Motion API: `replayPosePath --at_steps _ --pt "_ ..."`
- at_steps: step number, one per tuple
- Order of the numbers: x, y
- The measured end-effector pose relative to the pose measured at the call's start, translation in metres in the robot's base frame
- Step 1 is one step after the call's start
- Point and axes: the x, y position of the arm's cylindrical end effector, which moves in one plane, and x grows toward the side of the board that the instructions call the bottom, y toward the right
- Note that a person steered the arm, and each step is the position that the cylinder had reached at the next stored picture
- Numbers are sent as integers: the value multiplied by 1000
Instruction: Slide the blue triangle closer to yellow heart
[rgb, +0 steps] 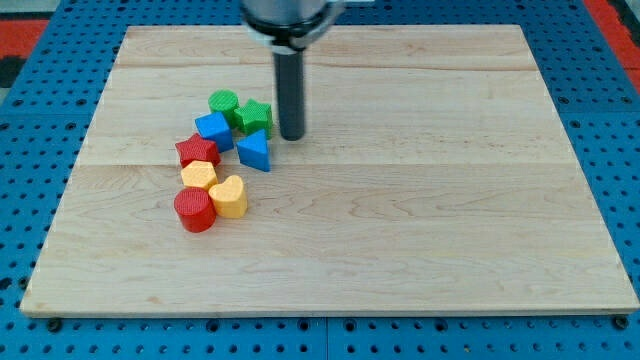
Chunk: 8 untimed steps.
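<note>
The blue triangle (254, 151) lies left of the board's middle. The yellow heart (230, 196) lies below it and slightly to the left, with a small gap between them. My tip (291, 135) stands on the board just right of and slightly above the blue triangle, close to it, and next to the green star (254, 116). I cannot tell whether the tip touches either block.
A cluster lies around them: a green cylinder (223, 103), a blue cube (214, 130), a red block (197, 152), a yellow hexagon (199, 175) and a red cylinder (195, 209). The wooden board (420, 200) lies on a blue pegboard.
</note>
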Motion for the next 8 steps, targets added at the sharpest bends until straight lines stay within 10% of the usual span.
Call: replayPosePath --at_steps 8 --pt "87 -25"
